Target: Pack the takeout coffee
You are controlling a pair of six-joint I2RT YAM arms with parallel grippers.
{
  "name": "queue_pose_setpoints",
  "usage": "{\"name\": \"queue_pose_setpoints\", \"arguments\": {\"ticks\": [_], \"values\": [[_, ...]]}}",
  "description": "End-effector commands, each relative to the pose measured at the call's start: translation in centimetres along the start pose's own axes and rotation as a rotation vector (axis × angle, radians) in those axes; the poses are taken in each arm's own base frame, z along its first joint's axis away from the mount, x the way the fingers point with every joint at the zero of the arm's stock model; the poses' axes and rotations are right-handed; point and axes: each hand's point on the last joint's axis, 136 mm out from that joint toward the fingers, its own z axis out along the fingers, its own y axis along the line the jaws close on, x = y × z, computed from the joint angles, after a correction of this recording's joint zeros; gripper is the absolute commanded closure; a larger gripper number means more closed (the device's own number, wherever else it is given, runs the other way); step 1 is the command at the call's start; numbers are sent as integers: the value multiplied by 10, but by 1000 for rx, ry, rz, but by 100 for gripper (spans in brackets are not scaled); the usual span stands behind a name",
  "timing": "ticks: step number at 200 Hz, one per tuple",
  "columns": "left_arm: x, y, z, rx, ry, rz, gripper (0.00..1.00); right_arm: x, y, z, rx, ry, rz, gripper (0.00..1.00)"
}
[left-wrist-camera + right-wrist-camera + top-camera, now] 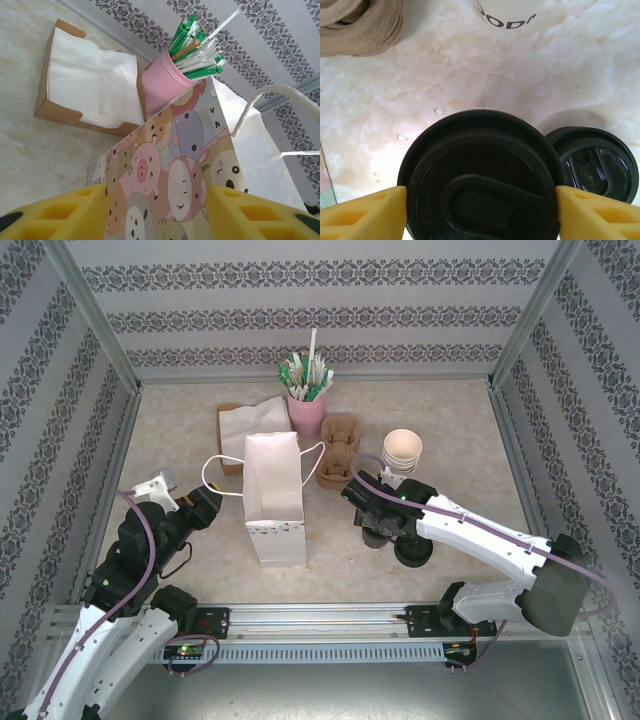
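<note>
The takeout coffee stands on the table, seen from above as a round black lid, and in the top view it lies under my right wrist. My right gripper is closing on it, one yellow pad at each side of the lid's rim; it sits right of the bag. The white paper bag stands upright and open-topped at the table's middle. Its cartoon-animal side faces my left gripper, which is open with the bag just beyond its pads. My left gripper sits left of the bag.
A squat pile of black lids lies just right of the coffee. Behind are a stack of lidless cream cups, cardboard cup carriers, a pink cup of straws and a napkin box. Patterned walls close three sides.
</note>
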Motion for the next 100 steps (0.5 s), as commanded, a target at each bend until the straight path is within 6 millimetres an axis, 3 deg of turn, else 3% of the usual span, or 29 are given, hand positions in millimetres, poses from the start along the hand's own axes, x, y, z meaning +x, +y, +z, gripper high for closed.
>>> {"name": "queue_pose_setpoints", "arguments": {"ticks": [1, 100], "values": [[-4, -3, -3, 6, -11, -5, 46, 4, -6, 3, 30, 9, -64, 26], [-4, -2, -5, 5, -16, -2, 46, 30, -23, 19, 35, 184, -162, 30]]}}
